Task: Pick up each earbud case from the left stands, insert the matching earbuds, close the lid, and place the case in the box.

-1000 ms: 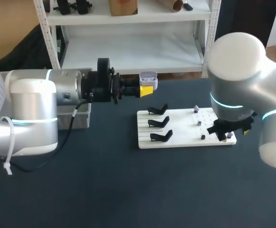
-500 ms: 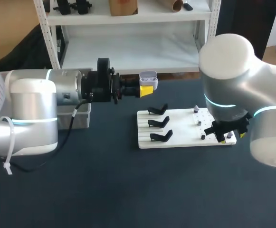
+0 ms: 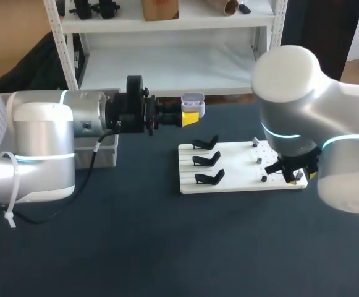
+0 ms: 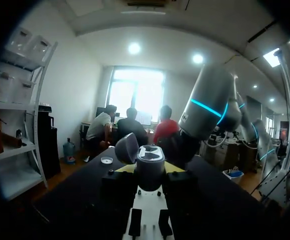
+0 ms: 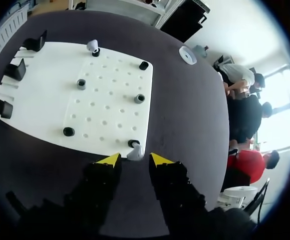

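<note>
Head view: our left gripper (image 3: pixel 190 117) is clamped on the earbud case (image 3: pixel 193 100) and holds it lid-open in the air over the far middle of the table, with the arm level. Our right gripper (image 3: pixel 300 179) points down over the near right corner of the white board (image 3: pixel 228 162). Left wrist view: the fingers pinch the case body from two sides. The shell looks light, hard and smooth, so we judge the sides the best hold, clear of the lid (image 4: pixel 126 148). Right wrist view: the fingers stand slightly apart and hold nothing. A tiny earbud (image 5: pixel 135 152), probably slippery, sits just ahead between the tips.
</note>
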